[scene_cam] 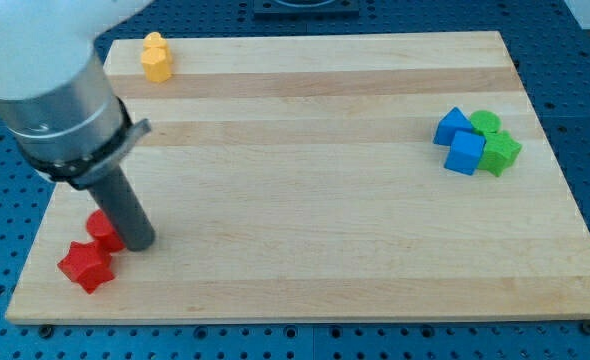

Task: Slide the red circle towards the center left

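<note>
The red circle point(100, 229) lies near the board's bottom left corner, partly hidden behind my rod. My tip point(140, 243) rests on the board just to the right of it, touching or nearly touching. A red star block point(85, 265) lies just below and left of the red circle, close against it.
Two yellow blocks point(156, 58) stand together at the top left of the wooden board point(305, 200). At the right, two blue blocks point(459, 141) and two green blocks point(495, 142) sit clustered. The arm's large grey body point(50, 90) covers the upper left.
</note>
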`<state>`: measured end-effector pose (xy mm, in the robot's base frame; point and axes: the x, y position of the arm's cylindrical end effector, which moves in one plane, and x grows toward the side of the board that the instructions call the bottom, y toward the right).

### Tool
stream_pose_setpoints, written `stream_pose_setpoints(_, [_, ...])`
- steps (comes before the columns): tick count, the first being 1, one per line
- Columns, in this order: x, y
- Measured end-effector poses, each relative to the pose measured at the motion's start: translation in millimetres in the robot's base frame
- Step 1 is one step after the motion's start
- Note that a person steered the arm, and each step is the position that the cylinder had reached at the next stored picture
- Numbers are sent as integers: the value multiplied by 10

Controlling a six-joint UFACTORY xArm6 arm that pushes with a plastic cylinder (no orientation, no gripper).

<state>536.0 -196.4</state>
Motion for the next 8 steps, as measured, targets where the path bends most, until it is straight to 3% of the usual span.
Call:
stream_pose_setpoints(2, [-323, -634])
stream_pose_setpoints(5, [494, -891])
stream_pose_setpoints(6, [530, -1074])
stream_pose_setpoints(8, [109, -1082])
